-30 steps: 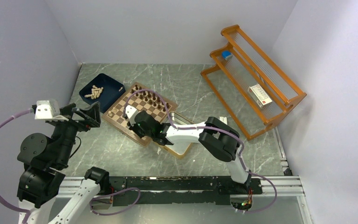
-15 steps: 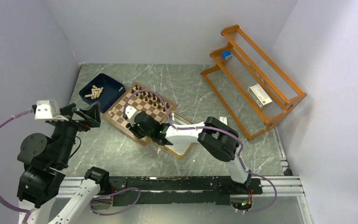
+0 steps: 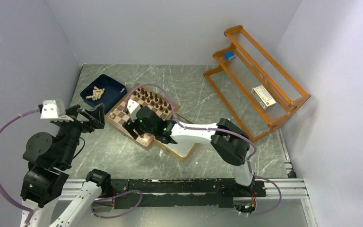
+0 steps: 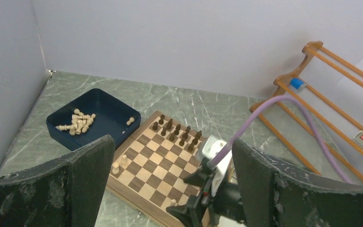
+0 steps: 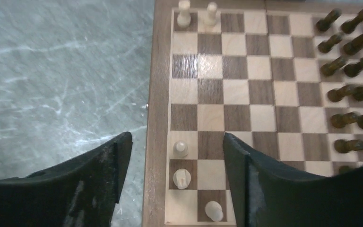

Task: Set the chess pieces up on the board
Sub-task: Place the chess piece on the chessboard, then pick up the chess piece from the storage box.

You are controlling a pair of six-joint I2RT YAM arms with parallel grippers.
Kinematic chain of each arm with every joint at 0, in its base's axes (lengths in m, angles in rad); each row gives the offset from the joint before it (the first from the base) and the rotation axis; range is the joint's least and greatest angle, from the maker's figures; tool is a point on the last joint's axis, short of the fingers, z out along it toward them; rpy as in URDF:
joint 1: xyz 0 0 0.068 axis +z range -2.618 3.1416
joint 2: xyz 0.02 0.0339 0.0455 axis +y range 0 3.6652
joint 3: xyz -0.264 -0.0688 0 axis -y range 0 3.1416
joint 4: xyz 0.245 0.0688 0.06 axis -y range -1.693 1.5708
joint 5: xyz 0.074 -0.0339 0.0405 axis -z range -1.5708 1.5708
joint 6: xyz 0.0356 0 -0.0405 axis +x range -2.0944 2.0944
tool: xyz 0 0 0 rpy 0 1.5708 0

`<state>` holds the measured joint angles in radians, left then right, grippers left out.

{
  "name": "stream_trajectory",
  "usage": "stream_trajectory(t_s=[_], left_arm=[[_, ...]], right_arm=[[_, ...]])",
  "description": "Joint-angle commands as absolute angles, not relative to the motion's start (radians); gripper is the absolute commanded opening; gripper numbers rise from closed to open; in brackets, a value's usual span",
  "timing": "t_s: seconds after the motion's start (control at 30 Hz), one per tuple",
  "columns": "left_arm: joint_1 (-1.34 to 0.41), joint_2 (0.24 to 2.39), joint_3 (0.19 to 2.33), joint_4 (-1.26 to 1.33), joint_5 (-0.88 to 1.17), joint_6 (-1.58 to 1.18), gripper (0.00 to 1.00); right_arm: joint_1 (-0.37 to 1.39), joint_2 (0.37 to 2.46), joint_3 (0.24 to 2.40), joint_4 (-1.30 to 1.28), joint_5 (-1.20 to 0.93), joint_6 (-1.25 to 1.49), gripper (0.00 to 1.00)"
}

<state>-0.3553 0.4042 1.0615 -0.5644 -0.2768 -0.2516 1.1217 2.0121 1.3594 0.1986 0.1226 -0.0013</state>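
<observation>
The board (image 3: 119, 116) lies left of centre, with dark chess pieces (image 3: 152, 99) ranked in two rows along its far side. My right gripper (image 3: 133, 128) hovers open over the board's near corner. In the right wrist view its jaws (image 5: 175, 158) stand wide around three pale pieces (image 5: 182, 178) on the corner squares, touching none. Two more pale pieces (image 5: 197, 13) stand at the other end of that edge. My left gripper (image 4: 172, 176) is open and empty, raised left of the board (image 4: 144, 163).
A navy tray (image 3: 105, 83) holding several loose pale pieces (image 3: 95, 92) sits behind the board's left corner. A silver gold-rimmed tin (image 3: 182, 147) lies right of the board, under the right arm. An orange rack (image 3: 257, 78) stands at the back right.
My right gripper has gone from shut to open over the board's near corner, and the arm has shifted slightly right. The left arm has edged a little to the right.
</observation>
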Motion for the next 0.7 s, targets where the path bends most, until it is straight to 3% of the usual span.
stream_trajectory(t_s=[0.0,0.07,0.4,0.67], left_arm=[[-0.360,0.433,1.038,-0.521,-0.226,-0.262,0.98],[-0.360,0.450,1.035,-0.518,-0.215,-0.262,0.98],[-0.360,0.566,0.979,-0.529,-0.160,-0.286,1.00],[-0.360,0.798,0.917,-0.466,-0.202,-0.276,1.00]], right_arm=[[1.105,1.852,1.342,0.206,0.147,0.074,0.83],[1.103,1.780,1.287,0.226,0.165,0.089,0.99],[1.101,1.453,0.999,0.197,0.299,0.220,1.00],[1.102,1.277,0.869,0.074,0.429,0.236,1.00]])
